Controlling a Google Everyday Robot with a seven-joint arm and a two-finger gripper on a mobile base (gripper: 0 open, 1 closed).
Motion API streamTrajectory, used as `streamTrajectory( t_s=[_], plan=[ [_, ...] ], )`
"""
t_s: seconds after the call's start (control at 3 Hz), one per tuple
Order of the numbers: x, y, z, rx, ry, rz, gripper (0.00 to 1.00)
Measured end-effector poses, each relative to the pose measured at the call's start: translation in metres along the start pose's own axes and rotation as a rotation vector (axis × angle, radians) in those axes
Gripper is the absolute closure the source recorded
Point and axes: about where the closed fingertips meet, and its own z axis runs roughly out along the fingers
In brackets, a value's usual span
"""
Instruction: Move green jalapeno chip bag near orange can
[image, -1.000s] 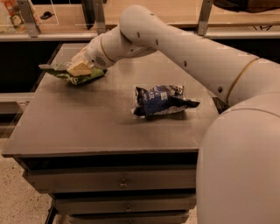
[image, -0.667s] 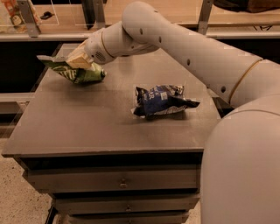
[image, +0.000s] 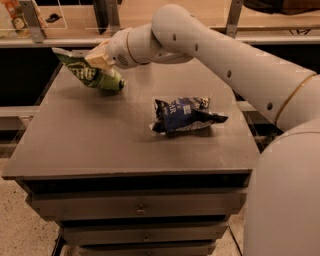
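Observation:
The green jalapeno chip bag (image: 94, 76) hangs tilted in the air over the far left part of the table (image: 100, 145), its lower end just above the surface. My gripper (image: 98, 59) is shut on the bag's upper edge, and my white arm (image: 215, 50) reaches in from the right. The orange can does not show in this view; it is hidden or out of view.
A dark blue-and-white snack bag (image: 185, 116) lies crumpled at the middle right of the table. A light wooden counter with metal posts (image: 30, 20) runs behind the table. Drawers (image: 137, 207) sit under the front edge. My body (image: 290, 200) fills the right side.
The gripper has lifted the green bag off the table's far left corner. The bag now hangs tilted in the air. The blue bag has not moved.

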Motion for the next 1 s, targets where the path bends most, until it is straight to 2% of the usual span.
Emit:
streamTrajectory(
  t_s=[0.33,1.0],
  plan=[
    [-0.006,-0.024,-0.005,0.025,-0.039,0.004,1.00],
    [-0.011,-0.072,-0.021,0.041,-0.037,0.014,1.00]
  ],
)
